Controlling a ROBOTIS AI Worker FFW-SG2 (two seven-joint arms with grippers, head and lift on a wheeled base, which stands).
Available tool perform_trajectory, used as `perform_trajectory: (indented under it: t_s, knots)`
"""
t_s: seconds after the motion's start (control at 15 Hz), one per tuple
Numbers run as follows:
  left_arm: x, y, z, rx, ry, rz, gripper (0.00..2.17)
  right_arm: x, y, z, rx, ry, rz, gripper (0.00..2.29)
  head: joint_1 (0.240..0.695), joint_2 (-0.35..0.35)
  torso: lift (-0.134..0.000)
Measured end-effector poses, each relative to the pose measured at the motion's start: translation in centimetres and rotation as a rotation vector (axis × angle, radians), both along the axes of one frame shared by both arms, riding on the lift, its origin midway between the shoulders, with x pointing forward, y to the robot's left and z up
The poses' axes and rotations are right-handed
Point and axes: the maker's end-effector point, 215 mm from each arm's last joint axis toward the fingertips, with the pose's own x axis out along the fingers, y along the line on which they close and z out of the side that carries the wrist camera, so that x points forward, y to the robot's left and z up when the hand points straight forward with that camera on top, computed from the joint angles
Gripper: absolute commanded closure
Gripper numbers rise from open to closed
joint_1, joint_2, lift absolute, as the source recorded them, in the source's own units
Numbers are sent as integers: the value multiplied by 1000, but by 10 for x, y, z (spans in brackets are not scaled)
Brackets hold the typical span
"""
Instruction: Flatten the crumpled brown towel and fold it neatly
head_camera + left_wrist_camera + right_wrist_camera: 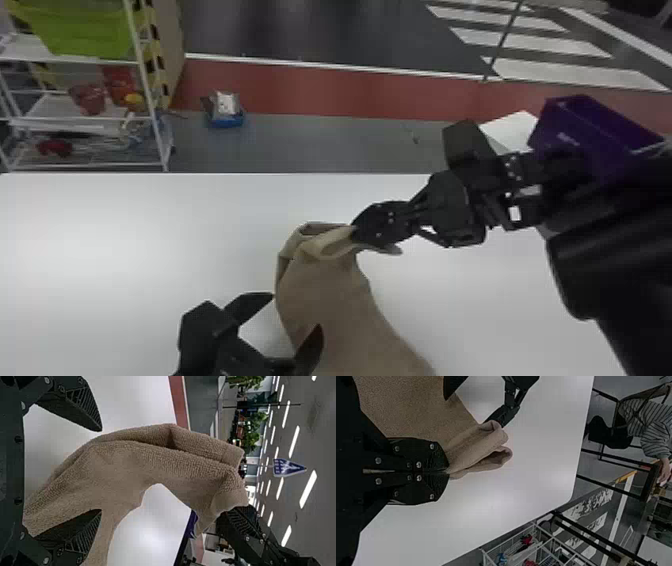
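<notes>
Apparently flattening is in hand: the brown towel (pixel 335 295) droops, rumpled, over the table (pixel 125 225) from the right gripper (pixel 353 232), its jaws closed on an edge. The left gripper (pixel 296 311) has wide-open, empty jaws beside the cloth; next (before any folding) they should pinch a free edge.

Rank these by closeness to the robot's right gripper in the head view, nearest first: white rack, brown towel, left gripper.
1. Brown towel: pinched in the right gripper itself.
2. Left gripper: to the left, beside the towel's hanging part.
3. White rack: far left, in the background.
</notes>
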Motion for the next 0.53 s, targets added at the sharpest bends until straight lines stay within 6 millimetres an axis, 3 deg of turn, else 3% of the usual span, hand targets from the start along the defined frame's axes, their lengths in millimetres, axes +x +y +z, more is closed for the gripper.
perform_trajectory:
  t_s: [0.53]
  knots:
    - [20, 5, -16, 85, -25, 44, 181, -14, -5, 16, 33, -13, -7, 1420, 695, -206, -124]
